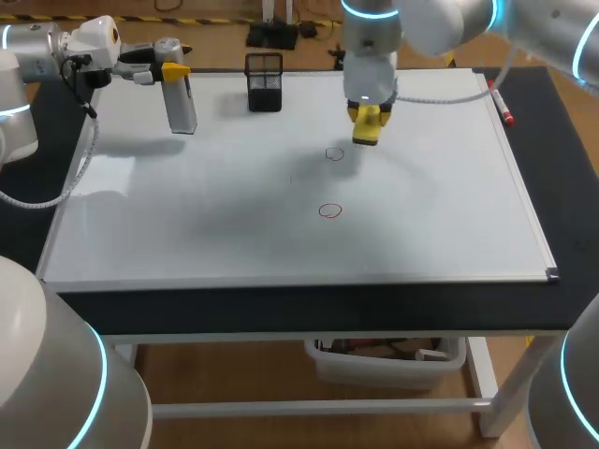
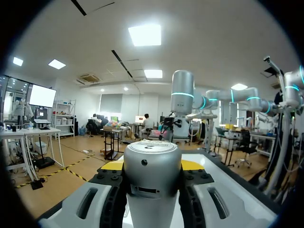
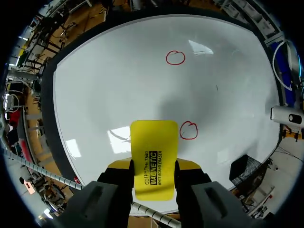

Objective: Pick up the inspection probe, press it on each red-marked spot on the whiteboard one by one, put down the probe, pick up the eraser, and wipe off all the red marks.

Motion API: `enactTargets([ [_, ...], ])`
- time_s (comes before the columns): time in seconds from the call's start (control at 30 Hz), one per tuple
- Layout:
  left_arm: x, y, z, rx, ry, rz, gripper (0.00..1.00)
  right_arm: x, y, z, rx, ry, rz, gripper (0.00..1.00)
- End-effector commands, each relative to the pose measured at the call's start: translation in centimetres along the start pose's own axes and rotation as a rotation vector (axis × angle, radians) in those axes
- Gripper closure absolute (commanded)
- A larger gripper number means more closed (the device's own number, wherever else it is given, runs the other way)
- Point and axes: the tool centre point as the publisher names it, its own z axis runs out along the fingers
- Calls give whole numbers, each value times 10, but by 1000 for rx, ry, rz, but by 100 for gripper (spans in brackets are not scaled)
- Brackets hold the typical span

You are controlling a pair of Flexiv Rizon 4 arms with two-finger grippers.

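Eraser (image 3: 153, 159), yellow and flat, is clamped between the two fingers of your right hand (image 3: 153, 167). It is held face down over the whiteboard (image 1: 187, 215), between 1 and 2 o'clock from the board's middle. Going by the shadow under it, I judge it hangs well clear of the surface, though I cannot be sure.

Two red rings are not yet wiped. The first ring (image 3: 188, 130) lies just beside the eraser's leading corner, at 8 o'clock from it in the head view. The second ring (image 3: 175, 57) lies at 6 o'clock from the first, well ahead of the hand.

To wipe well, shift toward 8 o'clock until the pad covers the whole first ring, then set it down flat with even pressure. Stroke right across the ring, not along one edge, then carry on toward 6 o'clock for the second. Lift and check that no red arc remains.

The silver probe (image 1: 180, 105) is not set down. Your left hand (image 2: 152, 165) is closed around it at 10 o'clock, over the board's far corner.

A black mesh pen holder (image 1: 265, 82) stands at 11 o'clock and a red marker (image 1: 502, 105) lies on the board's edge at 2 o'clock. Both are well apart from your stroke.

Black lettering runs lengthwise down the eraser's back. The probe's cap bears a small mark that looks like a 2.
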Motion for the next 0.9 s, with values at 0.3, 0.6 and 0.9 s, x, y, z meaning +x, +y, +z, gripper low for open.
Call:
enactTargets([
  [0.3,1,-1,0,0,0,0,100,68,-10,-4,4,-23,168,100],
  [0.6,1,-1,0,0,0,0,100,104,-26,4,-32,-9,278,100],
  [0.9,1,-1,0,0,0,0,100,126,-50,9,-67,15,327,100],
])
